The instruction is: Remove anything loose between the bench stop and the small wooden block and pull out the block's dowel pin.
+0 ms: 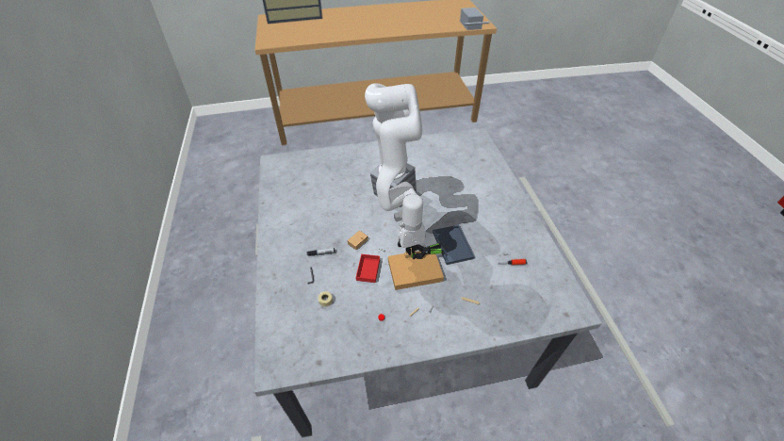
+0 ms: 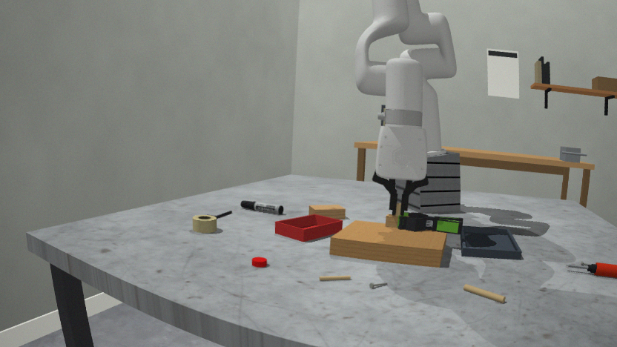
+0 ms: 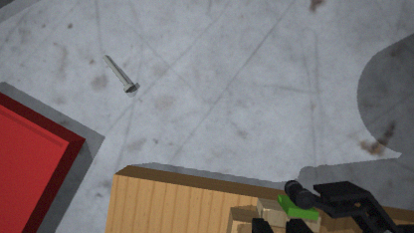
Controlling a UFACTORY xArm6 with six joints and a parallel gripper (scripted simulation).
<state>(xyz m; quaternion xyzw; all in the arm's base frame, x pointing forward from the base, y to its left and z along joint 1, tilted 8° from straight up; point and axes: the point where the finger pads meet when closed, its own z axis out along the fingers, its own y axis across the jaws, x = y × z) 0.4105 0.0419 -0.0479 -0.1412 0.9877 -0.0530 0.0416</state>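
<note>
The bench board [image 2: 388, 242] lies mid-table; it also shows in the overhead view [image 1: 416, 269] and the wrist view [image 3: 199, 204]. The small wooden block [image 2: 391, 221] sits at the board's far edge. The black-and-green spring clamp [image 2: 429, 223] lies right beside it, and it shows in the wrist view [image 3: 343, 199] too. My gripper [image 2: 399, 206] points straight down over the block and is shut on the dowel pin. The fingers mostly hide the pin. In the wrist view the block [image 3: 269, 214] is at the bottom edge. I cannot make out the bench stop or anything between it and the block.
A red tray [image 2: 308, 226] stands left of the board and a dark tray [image 2: 489, 241] right of it. Two loose dowels [image 2: 334, 278] [image 2: 483, 293], a screw [image 2: 377, 285] and a red cap [image 2: 259, 261] lie in front. A tape roll [image 2: 204, 223], a marker [image 2: 262, 207], a spare wood block [image 2: 327, 210] and a screwdriver [image 2: 597, 268] lie around.
</note>
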